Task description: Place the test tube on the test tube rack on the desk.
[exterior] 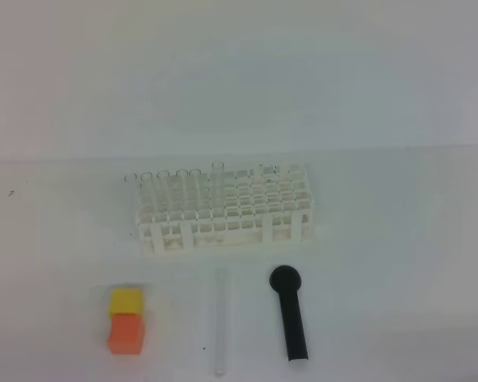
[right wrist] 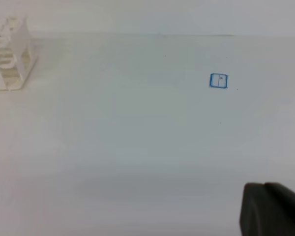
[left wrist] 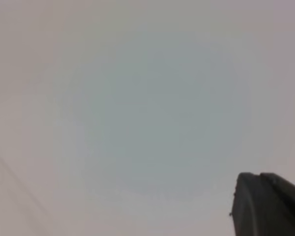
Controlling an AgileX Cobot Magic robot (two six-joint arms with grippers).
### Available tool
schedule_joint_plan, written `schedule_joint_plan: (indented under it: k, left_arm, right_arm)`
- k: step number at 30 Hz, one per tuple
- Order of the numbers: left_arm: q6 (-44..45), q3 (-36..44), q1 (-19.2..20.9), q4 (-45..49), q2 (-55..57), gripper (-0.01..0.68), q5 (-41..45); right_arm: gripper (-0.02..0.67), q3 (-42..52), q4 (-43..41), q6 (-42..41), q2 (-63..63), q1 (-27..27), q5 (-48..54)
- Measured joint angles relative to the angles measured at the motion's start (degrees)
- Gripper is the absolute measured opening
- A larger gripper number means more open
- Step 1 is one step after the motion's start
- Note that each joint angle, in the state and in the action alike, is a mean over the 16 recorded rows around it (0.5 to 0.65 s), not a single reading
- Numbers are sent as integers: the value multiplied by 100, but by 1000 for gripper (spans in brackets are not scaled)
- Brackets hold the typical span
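One test tube (exterior: 221, 321) lies flat on the desk (exterior: 382, 263), between an orange-and-yellow block (exterior: 127, 320) and a black round-headed stick (exterior: 289, 311), just before the test tube rack (exterior: 223, 208). Each wrist view shows one dark finger tip only, left (left wrist: 268, 205) and right (right wrist: 270, 209), touching nothing, the rack far from both; spread or pressed together cannot be told.

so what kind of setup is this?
Probably a staged lab-style bench: a plain white desk with a white test tube rack holding clear tubes, one loose test tube lying flat, plus a black round-headed stick and colored blocks.

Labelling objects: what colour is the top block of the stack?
Yellow, on an orange block; exterior high view.
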Motion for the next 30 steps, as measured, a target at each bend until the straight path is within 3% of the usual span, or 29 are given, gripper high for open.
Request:
schedule_joint_plan:
  k: [6,17,23,30]
  left_arm:
    - [90,-403,0,281,76,-1,905]
    - [1223,-2089,0,1135,1681,-1,3930]
    - [2260,-2916,0,651,3266,-1,5160]
    - [3282,-3595,-144,-307,4910,-1,5929]
  right_arm:
    - [-1,0,0,0,0,0,0]
    - [-1,0,0,0,0,0,0]
    - [-1,0,0,0,0,0,0]
    - [-1,0,0,0,0,0,0]
